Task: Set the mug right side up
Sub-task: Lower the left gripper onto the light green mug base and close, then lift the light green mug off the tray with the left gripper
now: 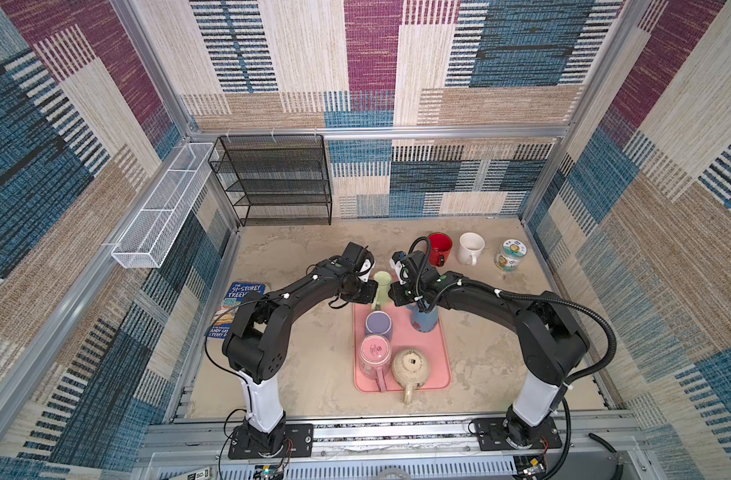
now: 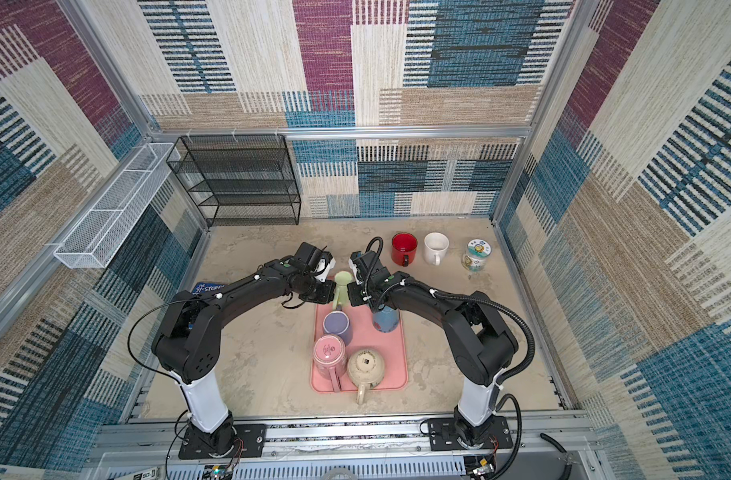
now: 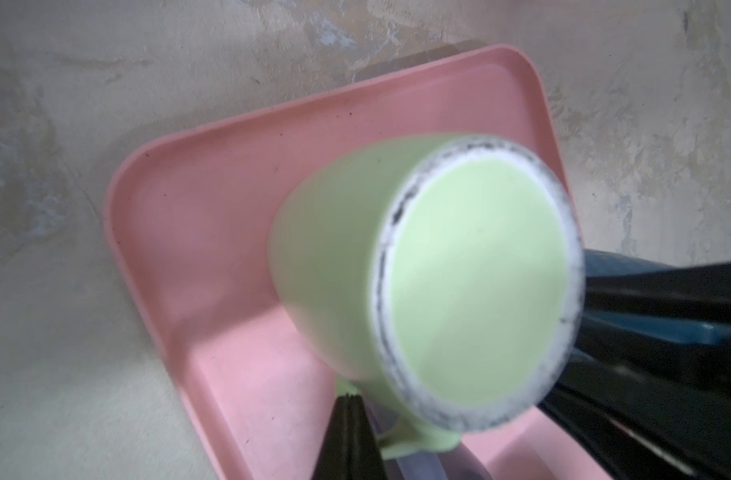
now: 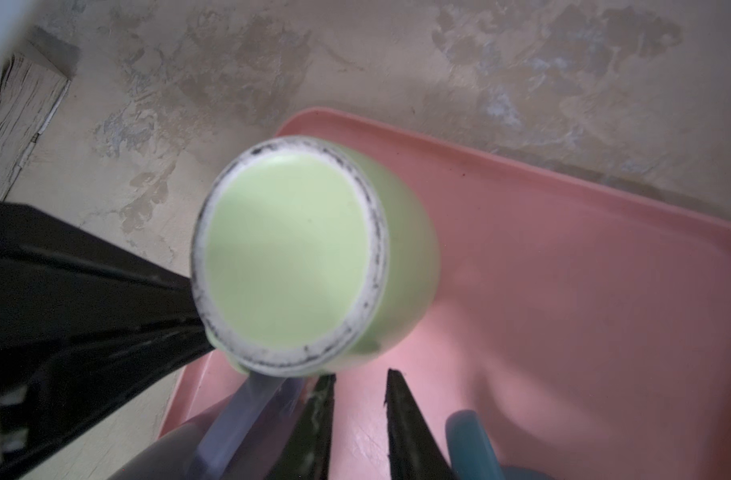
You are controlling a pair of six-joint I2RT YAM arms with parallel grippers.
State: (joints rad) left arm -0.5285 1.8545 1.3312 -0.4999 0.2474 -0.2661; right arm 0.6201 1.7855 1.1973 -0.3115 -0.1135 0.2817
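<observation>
Patchwork carpet walls box in a sandy table (image 1: 313, 365). In both top views the mug (image 1: 380, 289) hangs tilted over the far end of the tray (image 1: 438, 357), between two arms bent inward. The left wrist view shows the left gripper (image 3: 347, 415) pinched on the mug's handle, base toward the lens. The right wrist view shows the right gripper (image 4: 360, 376) narrowly parted and empty, just beside the mug.

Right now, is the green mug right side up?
No, the green mug shows its closed bottom with the white ring to the left wrist camera, and its mouth points away, down toward the tray.
</observation>
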